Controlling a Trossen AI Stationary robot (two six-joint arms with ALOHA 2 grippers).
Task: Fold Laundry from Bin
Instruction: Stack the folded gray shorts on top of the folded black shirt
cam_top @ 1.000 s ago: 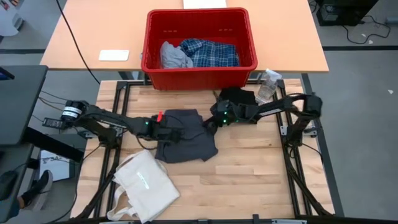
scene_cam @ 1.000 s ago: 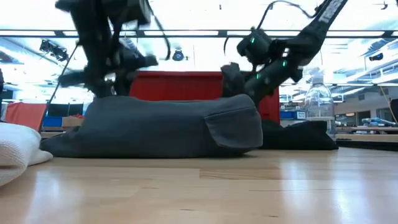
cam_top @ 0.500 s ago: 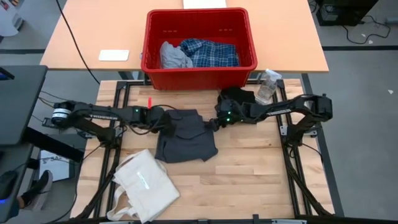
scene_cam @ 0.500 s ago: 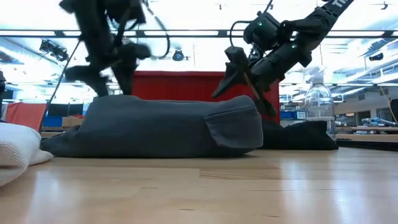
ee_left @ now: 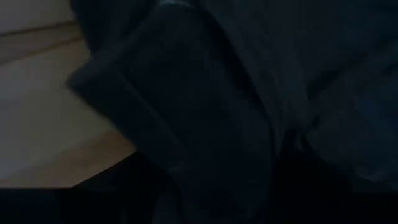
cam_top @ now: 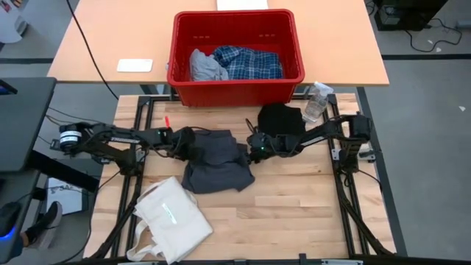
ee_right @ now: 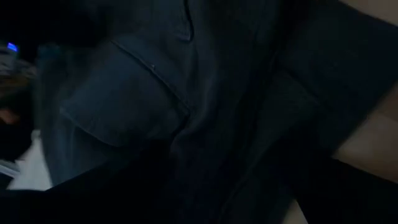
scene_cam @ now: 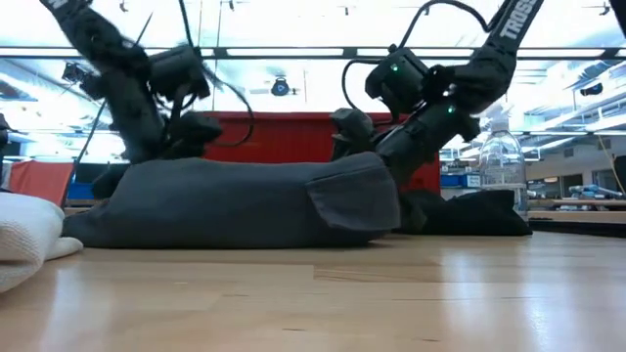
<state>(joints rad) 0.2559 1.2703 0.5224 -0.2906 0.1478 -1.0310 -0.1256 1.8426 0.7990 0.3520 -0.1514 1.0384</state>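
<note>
Both claws on dark grey top (cam_top: pixel 217 158), bin (cam_top: pixel 235 77) behind

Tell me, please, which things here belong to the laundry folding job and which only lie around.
Job:
- dark grey garment on the table
- black garment
- plaid shirt and light grey piece
- red bin

Lying about:
- canvas tote bag
- water bottle
- white pad

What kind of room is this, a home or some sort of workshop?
Most likely a lab or workshop, not a home: a wooden table on a metal frame carries two arms, cables trail across the floor, and the low view shows strip lights and benches behind the red bin.
</note>
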